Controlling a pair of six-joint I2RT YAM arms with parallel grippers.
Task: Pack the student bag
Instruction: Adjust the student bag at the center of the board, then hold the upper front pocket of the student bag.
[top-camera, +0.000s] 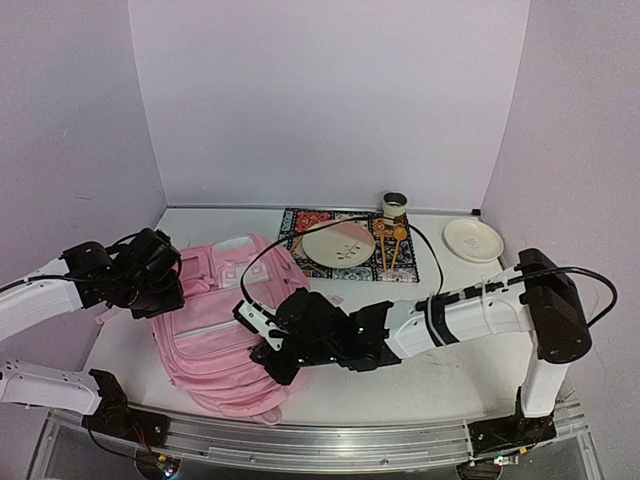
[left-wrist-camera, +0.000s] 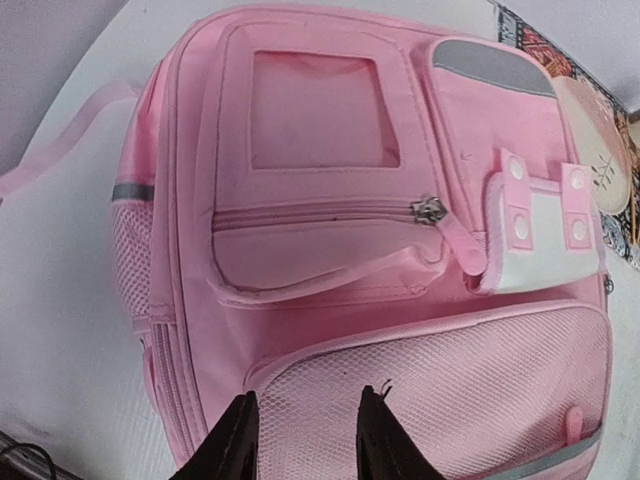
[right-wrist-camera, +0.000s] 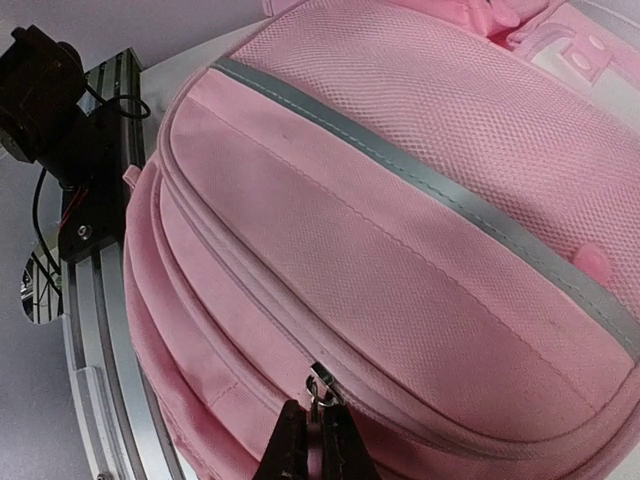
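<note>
The student bag (top-camera: 215, 330) lies flat on the left half of the worktop (top-camera: 400, 380), front face up. Its lower end sits at the near edge and its top points toward the far edge.

My right claw (right-wrist-camera: 315, 410) is pressed together on the small metal zip pull (right-wrist-camera: 318, 385) at the bag's near end. My left claw (left-wrist-camera: 310, 393) is spread with nothing between its fingers, hovering over the mesh pocket (left-wrist-camera: 450, 380); I cannot tell if it touches the fabric.

I judge the step in hand to be opening the main compartment, so packing itself has not begun.

To do it well, I should draw the pull along the line of the zip track (right-wrist-camera: 230, 270), following its curve around the corner and not tugging straight out. The bag is soft and will likely slide or bunch if nothing anchors it. So my left claw ought to press down on the front panel, or pinch the fabric near the track, before the right one hauls. The pinch on the pull is shallow, so a slow, steady draw should guard against a slip.
</note>
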